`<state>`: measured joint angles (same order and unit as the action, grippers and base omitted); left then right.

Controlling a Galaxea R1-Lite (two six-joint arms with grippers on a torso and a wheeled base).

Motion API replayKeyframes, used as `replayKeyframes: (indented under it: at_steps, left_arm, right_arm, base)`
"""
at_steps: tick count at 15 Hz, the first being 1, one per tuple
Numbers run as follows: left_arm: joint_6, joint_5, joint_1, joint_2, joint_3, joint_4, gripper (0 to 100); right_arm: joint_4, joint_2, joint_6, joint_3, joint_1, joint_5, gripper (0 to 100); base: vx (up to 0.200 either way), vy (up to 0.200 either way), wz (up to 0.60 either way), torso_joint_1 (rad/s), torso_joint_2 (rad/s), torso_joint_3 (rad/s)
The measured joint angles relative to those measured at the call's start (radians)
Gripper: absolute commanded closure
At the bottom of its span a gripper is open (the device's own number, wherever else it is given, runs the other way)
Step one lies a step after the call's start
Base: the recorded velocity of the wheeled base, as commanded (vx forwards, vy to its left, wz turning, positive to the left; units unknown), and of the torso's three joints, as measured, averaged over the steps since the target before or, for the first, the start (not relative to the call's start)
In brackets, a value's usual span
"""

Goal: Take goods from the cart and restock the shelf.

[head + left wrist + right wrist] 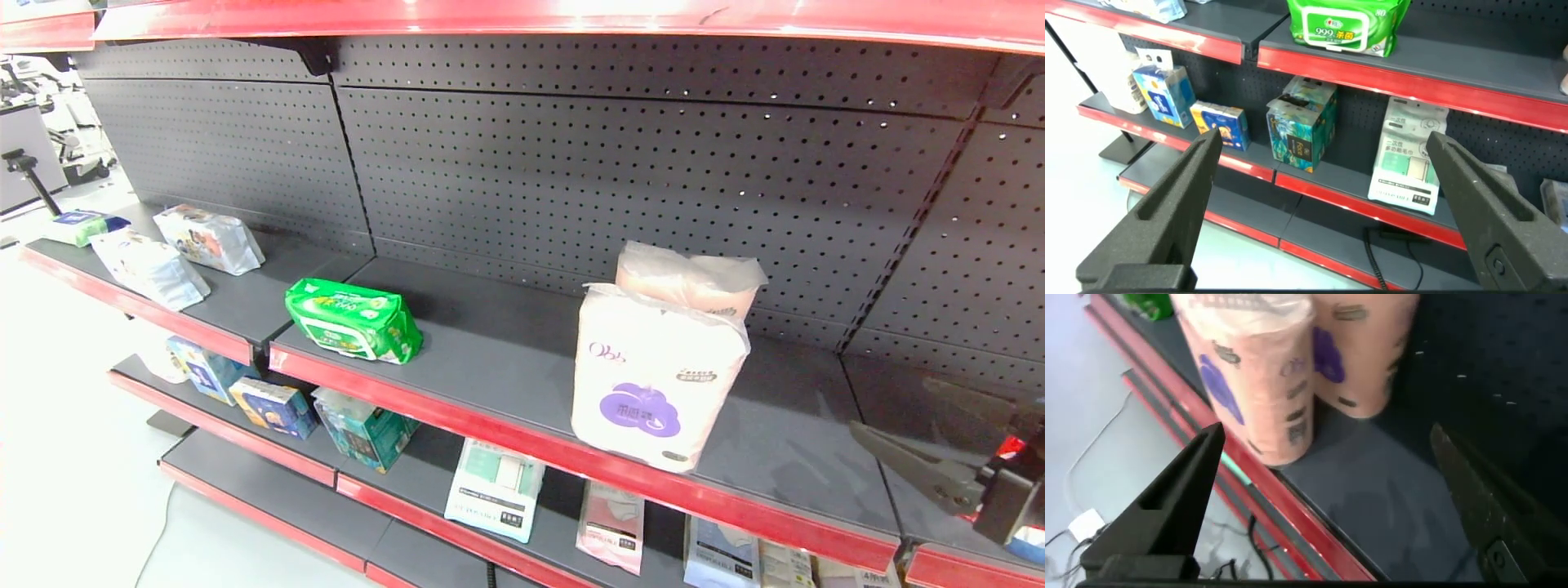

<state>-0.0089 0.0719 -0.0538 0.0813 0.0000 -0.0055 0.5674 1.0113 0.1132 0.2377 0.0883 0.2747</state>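
A white pack of toilet rolls [653, 367] with a purple mark stands upright at the front of the dark shelf board [490, 343], a second wrapped bundle just behind it. My right gripper [890, 404] hovers open and holding nothing over the shelf, to the right of that pack. In the right wrist view the pack [1257, 367] stands beyond the open right gripper [1327, 433]. A green pack of wet wipes [353, 320] lies farther left on the same shelf. My left gripper [1323, 139] is open and holds nothing, low in front of the lower shelf.
Two white bags [151, 269] and a blue-green pack [82, 226] lie on the left shelf section. The lower shelf holds blue boxes [1163, 90], a teal box [1302, 122] and a white-green box [1404, 155]. A red upper shelf edge [522, 16] overhangs.
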Motion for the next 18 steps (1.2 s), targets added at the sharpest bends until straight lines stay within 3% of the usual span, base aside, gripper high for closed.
replayKeyframes:
  at_steps: [3,9,13,18]
  left_arm:
    - [0.000,0.000,0.000,0.000,0.000,0.000,0]
    - [0.000,0.000,0.000,0.000,0.000,0.000,0]
    - [0.000,0.000,0.000,0.000,0.000,0.000,0]
    - [0.000,0.000,0.000,0.000,0.000,0.000,0]
  right_arm:
    - [-0.113,-0.160,0.000,-0.022,-0.014,-0.125,0]
    - [-0.695,-0.646,0.011,0.005,-0.087,-0.275,0]
    - [-0.771,-0.912,0.041,-0.083,-0.097,-0.288,0]
    - [-0.774,-1.002,-0.094,-0.113,-0.090,-0.357,0]
  base:
    - [0.000,0.000,0.00,0.000,0.00,0.000]
    - [0.000,0.000,0.00,0.000,0.00,0.000]
    - [0.000,0.000,0.00,0.000,0.00,0.000]
    - [0.000,0.000,0.00,0.000,0.00,0.000]
